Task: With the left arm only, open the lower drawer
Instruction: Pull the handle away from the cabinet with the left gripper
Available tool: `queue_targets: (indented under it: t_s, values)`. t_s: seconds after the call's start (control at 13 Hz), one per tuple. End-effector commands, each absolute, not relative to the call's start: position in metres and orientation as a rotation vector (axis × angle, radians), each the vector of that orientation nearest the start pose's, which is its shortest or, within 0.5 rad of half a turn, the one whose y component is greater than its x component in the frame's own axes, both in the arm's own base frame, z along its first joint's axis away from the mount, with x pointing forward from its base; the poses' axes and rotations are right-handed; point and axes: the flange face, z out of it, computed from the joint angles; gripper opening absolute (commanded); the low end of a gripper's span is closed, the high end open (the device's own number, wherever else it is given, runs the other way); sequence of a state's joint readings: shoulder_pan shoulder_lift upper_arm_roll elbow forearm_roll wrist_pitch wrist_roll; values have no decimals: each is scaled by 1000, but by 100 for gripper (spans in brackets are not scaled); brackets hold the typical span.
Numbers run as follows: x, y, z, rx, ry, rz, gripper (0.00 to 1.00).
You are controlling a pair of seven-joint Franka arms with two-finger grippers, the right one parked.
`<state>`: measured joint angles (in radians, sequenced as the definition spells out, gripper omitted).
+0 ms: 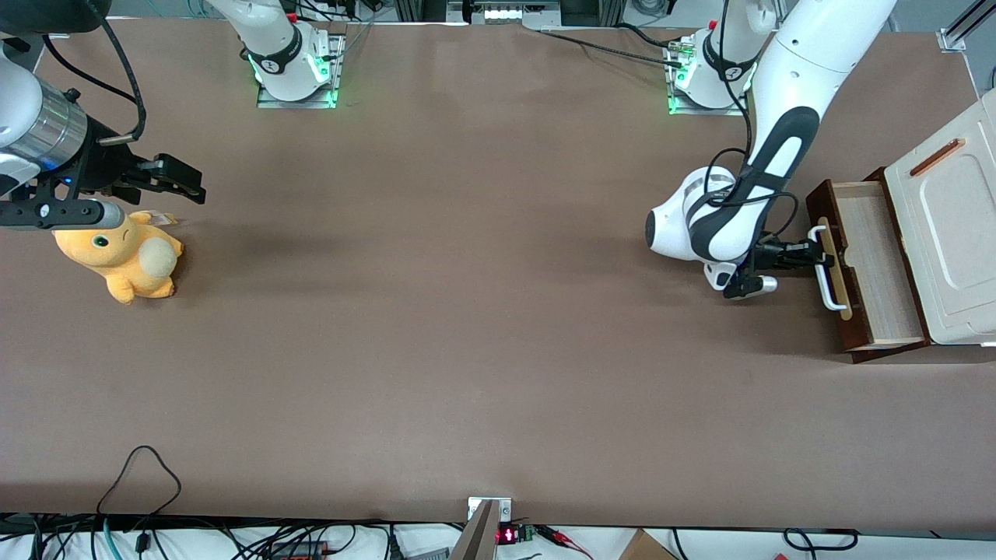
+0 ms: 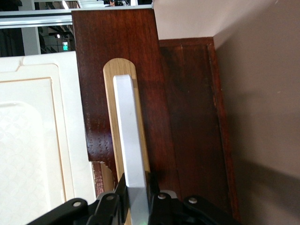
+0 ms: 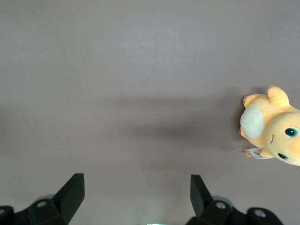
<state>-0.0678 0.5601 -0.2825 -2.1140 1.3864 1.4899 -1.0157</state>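
so the left arm reaches down toward the working arm's end of the table, and its gripper sits right at the front of the lower drawer. the black fingers are pinched in narrow on the white bar handle, one on each side of the bar, and in the wrist view the bar runs straight out from between them. they grip it toward one end, the end farther from the front camera.

directly ahead of the gripper is the tan wooden strip the handle is mounted on, and around that the dark brown drawer front. the drawer is pulled out, so from the front view the pale wood inside shows between the drawer front and the cabinet. the cream-white cabinet top, with its small orange-brown slot, sits above the drawer's inner part, past the gripper.

way off toward the parked arm's end of the table there's an orange plush toy lying on the brown surface, well apart from the gripper and the drawer.
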Motion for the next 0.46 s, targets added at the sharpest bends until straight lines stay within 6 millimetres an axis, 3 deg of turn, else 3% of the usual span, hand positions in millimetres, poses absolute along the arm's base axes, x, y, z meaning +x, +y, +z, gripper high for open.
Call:
queue_targets:
  t_s: [0.0,0.08,0.23,0.38]
  values:
    - [519,-111,180,-1745,248,-51,0]
    - [519,-110,180,-1743,250,-48,1]
    - [518,-111,179,-1749,254,-43,30]
    - [518,-110,180,-1757,247,-35,82]
